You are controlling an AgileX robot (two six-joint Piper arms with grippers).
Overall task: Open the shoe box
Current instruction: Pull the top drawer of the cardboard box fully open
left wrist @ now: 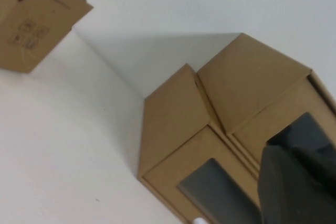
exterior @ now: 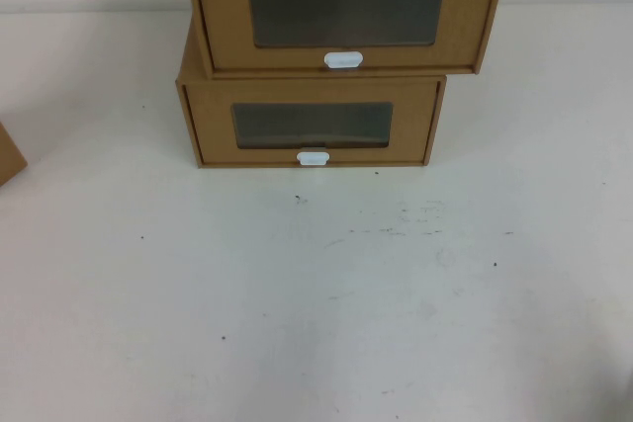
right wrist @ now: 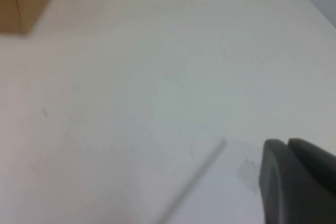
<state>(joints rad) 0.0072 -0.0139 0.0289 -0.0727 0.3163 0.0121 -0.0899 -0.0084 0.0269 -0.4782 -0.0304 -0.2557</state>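
- High view: the upper shoe box (exterior: 465, 17) sits at the top centre of the frame, stacked on the lower shoe box (exterior: 213, 126) just beneath it.
- Both boxes are shut, with their windowed fronts flush. Each has a small white pull tab at its lower edge: the upper tab (exterior: 343, 59) and the lower tab (exterior: 313, 157).
- Bare bench (exterior: 316, 323) fills the lower half of the frame, and a corner of a cardboard carton (exterior: 8, 153) shows at the left edge. Neither claw shows in this view.
- Step in hand: the task looks to be at its very start, with no approach made to either box. I cannot tell which of the two boxes is meant.
- Next move, as I judge it: one claw must travel to a tab, spread, pinch it squarely and draw the front straight out. The tab is small, so alignment matters. A hard tug could drag the light stack along instead of opening it.
- Left wrist view: the left claw (left wrist: 296, 182) is a dark shape near the stack's windowed fronts, with no contact that I can see. I cannot tell whether it is released or clenched. The carton stands well apart, beyond the stack.
- Right wrist view: the right claw (right wrist: 287, 150) is clenched on nothing and hangs over bare bench. Only a brown box corner shows here, well apart from it.
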